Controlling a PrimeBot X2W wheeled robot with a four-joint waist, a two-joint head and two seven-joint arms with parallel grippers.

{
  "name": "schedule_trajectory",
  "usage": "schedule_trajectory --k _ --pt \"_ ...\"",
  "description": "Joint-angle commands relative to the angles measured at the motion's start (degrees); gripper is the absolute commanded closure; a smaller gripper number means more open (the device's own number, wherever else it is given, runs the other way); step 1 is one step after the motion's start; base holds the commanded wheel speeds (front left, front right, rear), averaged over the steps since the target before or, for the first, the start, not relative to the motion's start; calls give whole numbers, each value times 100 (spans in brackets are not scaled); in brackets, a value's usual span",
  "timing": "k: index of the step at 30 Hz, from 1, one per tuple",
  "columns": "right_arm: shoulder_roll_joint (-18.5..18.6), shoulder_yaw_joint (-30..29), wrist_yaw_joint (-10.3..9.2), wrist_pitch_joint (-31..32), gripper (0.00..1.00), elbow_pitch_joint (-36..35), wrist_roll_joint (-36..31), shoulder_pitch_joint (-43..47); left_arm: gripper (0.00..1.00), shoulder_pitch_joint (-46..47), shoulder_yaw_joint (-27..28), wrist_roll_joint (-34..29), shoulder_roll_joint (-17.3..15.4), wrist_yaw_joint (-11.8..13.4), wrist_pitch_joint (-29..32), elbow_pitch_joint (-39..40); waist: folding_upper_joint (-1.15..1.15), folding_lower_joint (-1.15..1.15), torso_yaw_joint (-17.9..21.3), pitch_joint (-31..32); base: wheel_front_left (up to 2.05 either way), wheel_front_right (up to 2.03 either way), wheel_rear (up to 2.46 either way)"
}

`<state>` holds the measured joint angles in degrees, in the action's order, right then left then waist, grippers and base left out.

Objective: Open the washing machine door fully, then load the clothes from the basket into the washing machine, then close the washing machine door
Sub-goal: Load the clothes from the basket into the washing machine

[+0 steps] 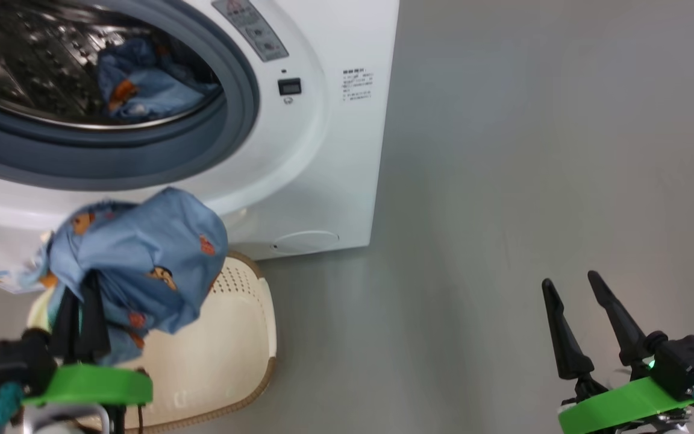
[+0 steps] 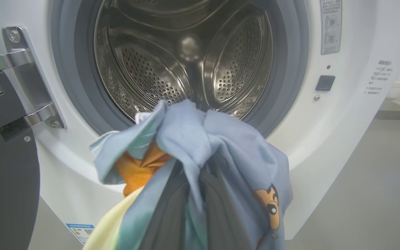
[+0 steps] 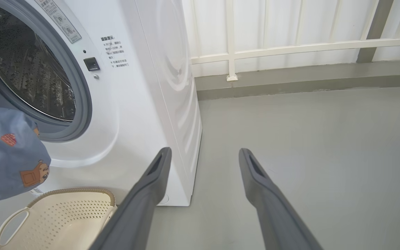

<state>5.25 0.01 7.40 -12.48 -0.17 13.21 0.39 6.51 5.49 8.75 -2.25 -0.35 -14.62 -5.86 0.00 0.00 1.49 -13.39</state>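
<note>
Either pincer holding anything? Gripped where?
Left pincer is shut on a light blue fabric garment with orange cartoon patches, pinching a bunched fold; cloth drapes over the fingers. Right pincer open, empty.

Door stands aside; the drum mouth gapes open, clothes lying inside.

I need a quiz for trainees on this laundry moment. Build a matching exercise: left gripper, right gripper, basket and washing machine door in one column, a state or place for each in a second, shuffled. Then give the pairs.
Column one
1. left gripper
2. right gripper
3. basket
4. washing machine door

Column two
A. swung open beside the drum
B. open, holding nothing, over bare floor
C. on the floor in front of the washing machine
D. shut on a light blue garment

Pairs: 1-D, 2-B, 3-C, 4-A
</note>
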Motion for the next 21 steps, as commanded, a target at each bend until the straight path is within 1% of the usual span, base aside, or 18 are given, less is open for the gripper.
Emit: schedule_trajectory --k 1,13,16,21 --pt "66 130 9 -55 0 -158 3 -156 100 264 215 -17 -122 -16 -38 83 0 0 66 -204 0 0 0" --pt "81 219 9 -130 0 -71 41 -446 100 1553 354 -87 -416 -96 -38 -727 0 0 234 -716 0 0 0" --pt "76 223 9 -151 0 -35 62 -507 100 1906 359 -121 -535 -114 -38 -959 0 0 295 -816 0 0 0" --pt "86 229 9 -182 0 13 94 -595 100 2565 347 -192 -821 -127 -15 -1485 0 0 412 -967 0 0 0"
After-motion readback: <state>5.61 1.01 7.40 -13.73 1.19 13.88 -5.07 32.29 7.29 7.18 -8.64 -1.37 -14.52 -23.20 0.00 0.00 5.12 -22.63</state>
